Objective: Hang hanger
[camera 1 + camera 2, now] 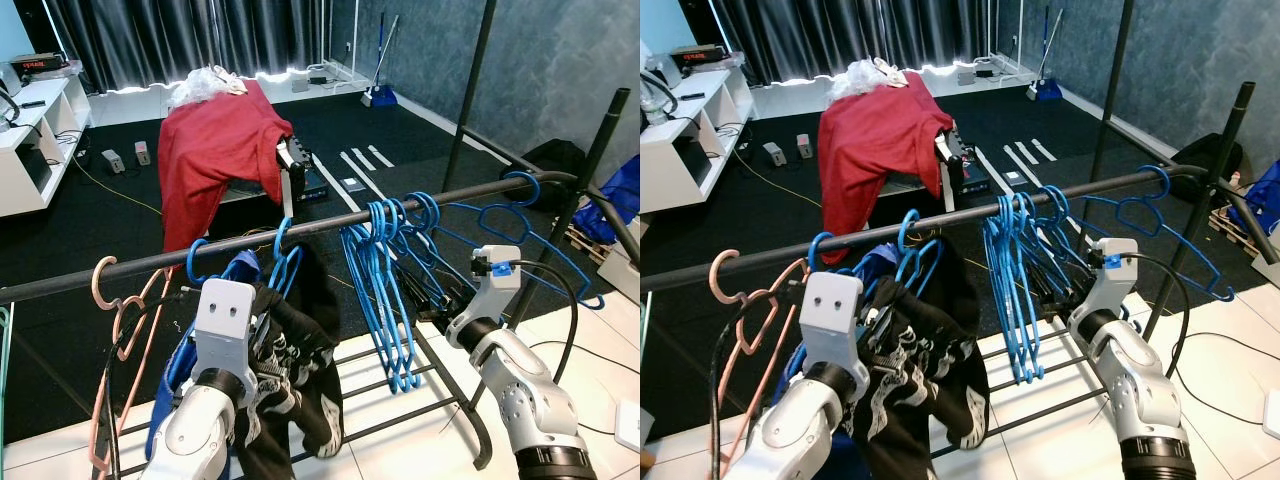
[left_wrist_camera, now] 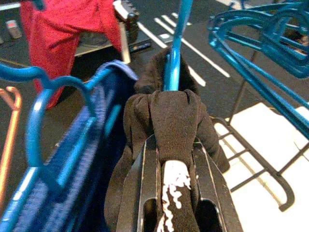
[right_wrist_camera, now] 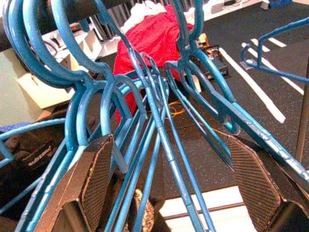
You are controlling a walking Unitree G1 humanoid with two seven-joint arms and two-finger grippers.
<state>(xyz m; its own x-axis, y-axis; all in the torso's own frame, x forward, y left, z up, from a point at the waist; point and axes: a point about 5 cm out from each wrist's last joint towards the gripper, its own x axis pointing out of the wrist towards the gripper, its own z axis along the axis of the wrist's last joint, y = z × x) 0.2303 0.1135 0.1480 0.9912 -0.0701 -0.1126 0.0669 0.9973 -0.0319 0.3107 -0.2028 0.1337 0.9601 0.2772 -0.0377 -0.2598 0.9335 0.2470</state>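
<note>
Left eye view shows us a long black metal rail (image 1: 300,232) that crosses in front of our body, and we take it as the landmark. Below the rail, on our left side, our left gripper (image 2: 175,169) holds a black garment with white print (image 1: 290,380); in the left wrist view its two black fingers (image 2: 145,193) are pressed on the dark fabric, which sits on a blue plastic hanger (image 2: 173,58). The hook of this hanger (image 1: 283,240) is over the rail. Just beside it, further to our left, a dark blue garment (image 2: 72,159) hangs on another blue hanger, and a pink hanger (image 1: 120,300) hangs near the left end of the rail.

Near the middle of the rail hangs a bunch of empty blue plastic hangers (image 1: 385,290). Our right gripper (image 3: 178,193) is under the rail at this bunch. In the right wrist view its fingers (image 3: 96,179) stand wide apart, with several hanger wires between them; we cannot tell if a pad touches them.

Behind the rail, on the black floor (image 1: 100,220), a red cloth (image 1: 215,150) covers some object.
</note>
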